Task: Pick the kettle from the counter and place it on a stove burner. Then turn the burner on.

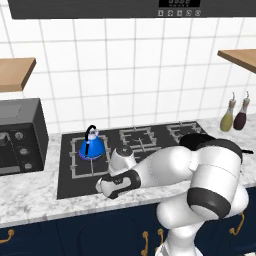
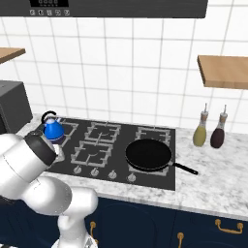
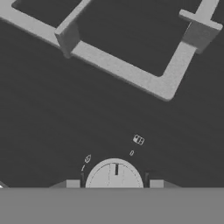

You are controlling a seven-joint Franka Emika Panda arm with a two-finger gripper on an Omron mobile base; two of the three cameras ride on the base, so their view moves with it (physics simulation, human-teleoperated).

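Note:
The blue kettle [image 1: 91,147] [image 2: 53,130] stands upright on the large square grey grate of the stove burner [image 1: 80,169] [image 2: 69,127] at the left end of the black stove [image 1: 67,187] [image 2: 160,180]. My gripper [image 1: 103,190] [image 3: 114,183] hangs low over the stove's front left edge, well in front of the kettle. In the hand view its two fingertips [image 3: 73,183] stand apart on either side of a round silver knob [image 3: 114,174], with a small gap on each side. A corner of the grate [image 3: 127,72] lies beyond the knob. The jaws are open.
A black frying pan [image 2: 148,155] [image 1: 196,140] sits on the right burner. Two bottles [image 2: 199,133] [image 1: 227,117] stand on the marbled counter [image 2: 213,179] [image 1: 30,195] at the right. A dark boxy oven [image 1: 20,135] is left of the stove. More knobs [image 2: 94,172] line the stove's front.

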